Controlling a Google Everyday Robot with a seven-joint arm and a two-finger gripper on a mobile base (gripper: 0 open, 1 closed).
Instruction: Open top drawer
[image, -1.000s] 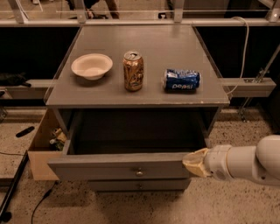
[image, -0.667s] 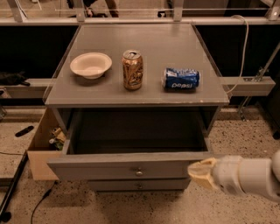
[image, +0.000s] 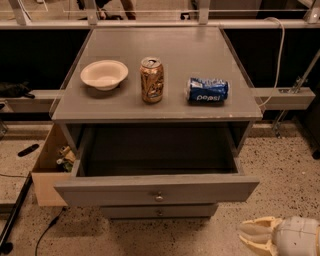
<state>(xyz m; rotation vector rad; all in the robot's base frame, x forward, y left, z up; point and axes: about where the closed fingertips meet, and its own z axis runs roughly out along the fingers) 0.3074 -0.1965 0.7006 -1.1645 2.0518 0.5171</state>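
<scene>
1. Step in hand, as I judge it: the pull looks done and what is left is getting clear. To do that well, move the gripper (image: 257, 235) off to the near right, low, and wide of the drawer's right corner so nothing nudges it back in.
2. If more opening were wanted, go back to the knob (image: 159, 197) and draw straight toward the near side, not at an angle.
3. The gripper sits at the near right edge of the scene, low over the speckled floor (image: 280, 170). I cannot tell whether it is spread or pressed together. It holds nothing and touches nothing that I can see.
4. It is below and to the right of the drawer front, apart from it.
5. The top drawer (image: 100, 192) stands well out from the cabinet, and its inside looks dark and bare. The knob is at the centre of the front.
6. A narrower lower drawer (image: 130, 212) under it is shut.
7. On the table top (image: 150, 45), left to right: a bowl (image: 104, 74), an upright can (image: 152, 80), and a blue can (image: 208, 90) on its side.
8. Far left, beside the cabinet, is an open cardboard box (image: 47, 170) with small items inside.
</scene>
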